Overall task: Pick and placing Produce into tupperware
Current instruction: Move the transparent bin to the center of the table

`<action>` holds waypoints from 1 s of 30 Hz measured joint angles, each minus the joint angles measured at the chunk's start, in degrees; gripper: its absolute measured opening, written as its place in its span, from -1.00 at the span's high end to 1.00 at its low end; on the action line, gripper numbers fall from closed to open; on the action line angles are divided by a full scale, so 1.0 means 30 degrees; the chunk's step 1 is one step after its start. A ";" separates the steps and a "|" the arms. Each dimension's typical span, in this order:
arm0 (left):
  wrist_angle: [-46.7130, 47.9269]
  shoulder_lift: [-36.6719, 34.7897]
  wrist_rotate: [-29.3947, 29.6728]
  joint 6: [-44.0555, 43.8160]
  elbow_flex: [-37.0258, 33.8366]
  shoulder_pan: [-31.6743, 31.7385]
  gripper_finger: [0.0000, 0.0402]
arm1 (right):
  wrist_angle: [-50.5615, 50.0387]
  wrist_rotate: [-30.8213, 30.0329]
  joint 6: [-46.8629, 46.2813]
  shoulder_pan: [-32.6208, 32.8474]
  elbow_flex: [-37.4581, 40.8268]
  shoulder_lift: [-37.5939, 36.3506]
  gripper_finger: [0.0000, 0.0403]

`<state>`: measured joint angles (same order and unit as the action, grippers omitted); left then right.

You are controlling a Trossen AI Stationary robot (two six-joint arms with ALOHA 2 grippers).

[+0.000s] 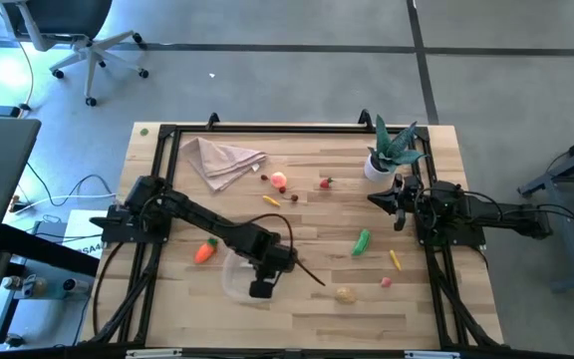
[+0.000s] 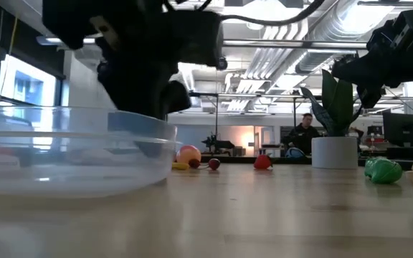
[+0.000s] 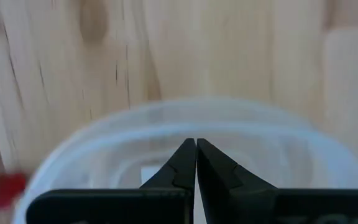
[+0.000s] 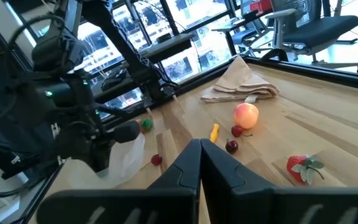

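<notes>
Right before you sits the tupperware, near the table's front edge; your left gripper hangs above it, fingers pressed together, holding nothing; produce lies scattered, carrot just beside the container; your right gripper, likewise closed and empty, waits by the plant.

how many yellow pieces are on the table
2. One yellow piece lies mid-table next to the peach. The other is on the right side, beside the green pepper. More could be hidden under the left arm.
</notes>
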<state>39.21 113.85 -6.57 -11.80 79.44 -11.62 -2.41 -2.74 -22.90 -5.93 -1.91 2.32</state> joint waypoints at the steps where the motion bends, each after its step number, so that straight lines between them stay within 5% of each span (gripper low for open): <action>1: 0.0128 0.0096 0.0041 0.0195 0.0264 0.0014 0.97 | -0.0002 -0.0005 0.0000 -0.0007 0.0000 -0.0008 1.00; 30: -0.1211 0.1492 0.1552 0.1662 0.1895 0.2236 0.97 | -0.0024 0.0068 0.0146 -0.0007 0.0000 -0.0020 1.00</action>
<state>35.58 118.32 -1.91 -6.82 85.12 -4.91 -2.48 -2.54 -22.46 -5.96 -1.91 2.26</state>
